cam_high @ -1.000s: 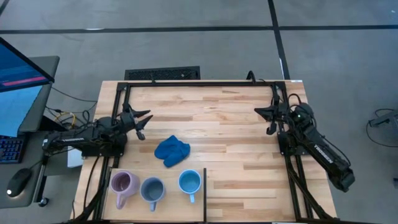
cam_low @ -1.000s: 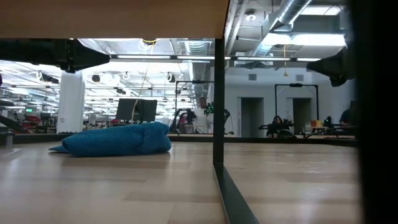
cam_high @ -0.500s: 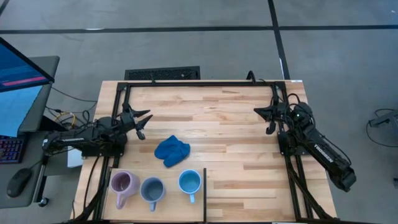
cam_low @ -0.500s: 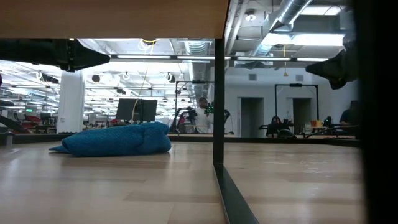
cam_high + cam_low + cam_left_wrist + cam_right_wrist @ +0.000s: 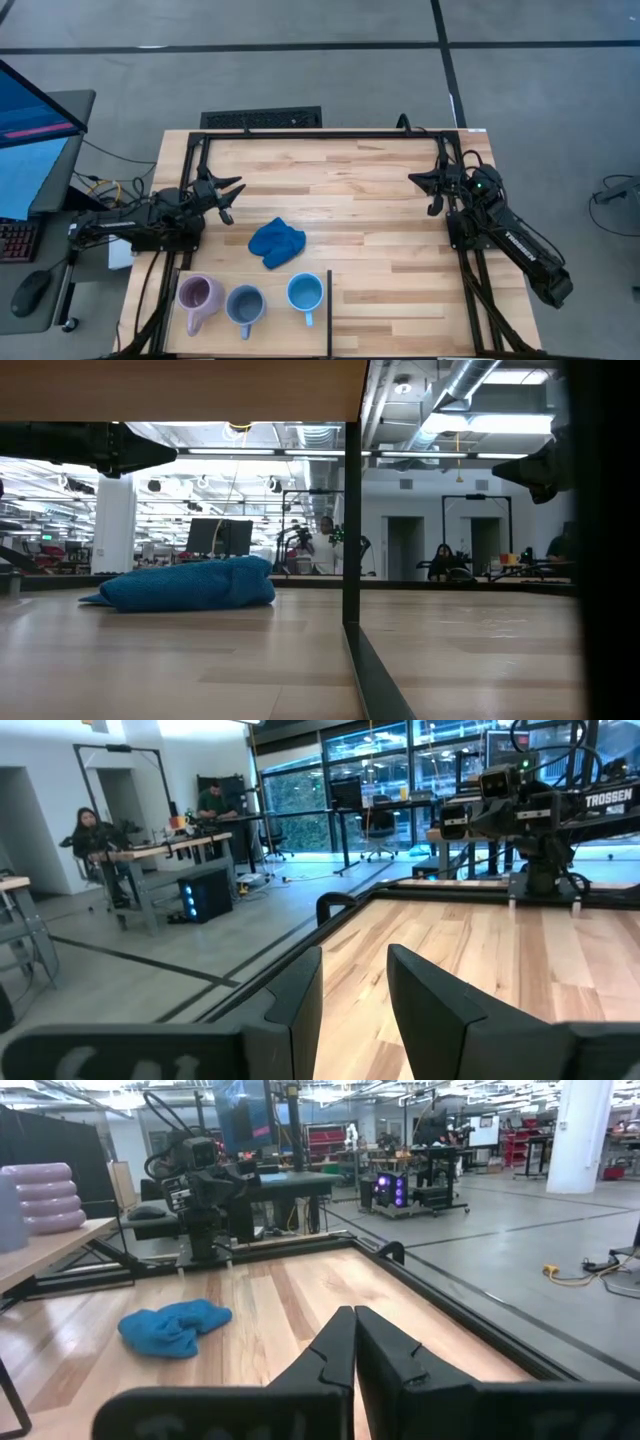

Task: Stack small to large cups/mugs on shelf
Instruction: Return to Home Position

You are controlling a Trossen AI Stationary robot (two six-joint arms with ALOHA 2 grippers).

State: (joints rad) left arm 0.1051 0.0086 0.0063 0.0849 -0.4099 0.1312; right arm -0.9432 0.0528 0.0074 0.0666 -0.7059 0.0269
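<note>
Three mugs stand upright side by side on the shelf point(image 5: 318, 325), a pale panel at the table's near left: the lilac mug point(image 5: 198, 295), the grey-blue mug point(image 5: 245, 303) and the light blue mug point(image 5: 305, 292). The right wrist view shows the lilac mug point(image 5: 38, 1190) on the shelf's edge point(image 5: 45, 1248). My left gripper point(image 5: 228, 195) hovers level at the table's left edge, open and holding nothing point(image 5: 355, 960). My right gripper point(image 5: 430, 186) hovers level at the right edge, its fingers together point(image 5: 354, 1318). Both are far from the mugs.
A royal-blue cloth lump point(image 5: 277, 242) lies on the plank tabletop just beyond the shelf, between the arms point(image 5: 185, 585). A dark frame point(image 5: 320, 133) runs round the table's far edge and sides. A dark post point(image 5: 352, 510) holds up the shelf. People sit at desks in the room behind.
</note>
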